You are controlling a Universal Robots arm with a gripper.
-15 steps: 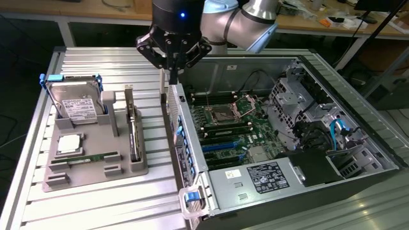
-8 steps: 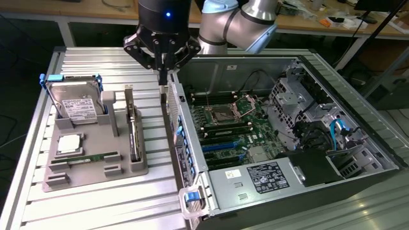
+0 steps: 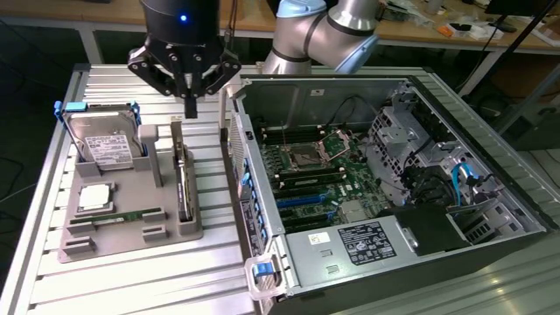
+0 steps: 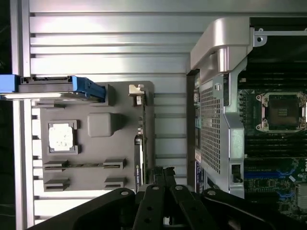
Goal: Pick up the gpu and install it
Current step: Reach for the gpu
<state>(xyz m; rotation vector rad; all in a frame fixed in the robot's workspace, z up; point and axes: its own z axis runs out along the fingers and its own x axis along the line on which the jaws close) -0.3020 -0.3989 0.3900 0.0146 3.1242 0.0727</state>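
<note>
One arm (image 3: 326, 29) hangs downward, fingers (image 3: 190, 100) together, above the gpu (image 3: 181, 177).

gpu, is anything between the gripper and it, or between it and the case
Nothing visible between the shut gripper and the gpu, which stands on edge in the grey tray; only open air. Toward the motherboard, the computer case's side wall rises beside the tray.
</note>
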